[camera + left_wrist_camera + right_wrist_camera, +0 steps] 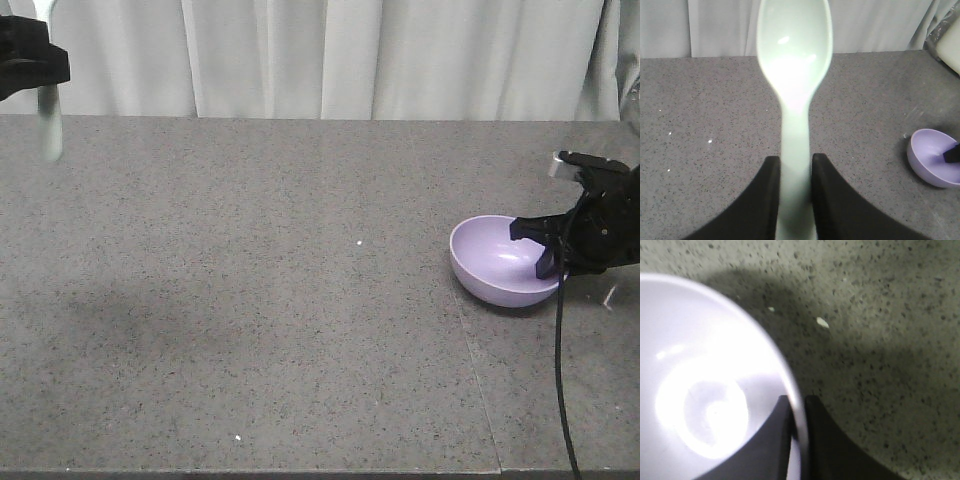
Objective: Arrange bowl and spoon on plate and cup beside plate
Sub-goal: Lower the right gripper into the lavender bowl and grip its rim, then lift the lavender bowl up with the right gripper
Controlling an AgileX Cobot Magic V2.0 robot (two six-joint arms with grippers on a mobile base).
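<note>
1. Bowl is pinched by the rim in the right gripper, tilted, at the worktop's right side.
2. Spoon is held aloft by the left gripper.
3. A firm rim grip is advised for carrying; no plate is seen.

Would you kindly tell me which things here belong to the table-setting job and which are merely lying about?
Job: spoon, held by the left gripper; bowl, rim pinched by the right gripper. No plate or cup in view.
Other: grey table, white curtain, black cable.
</note>
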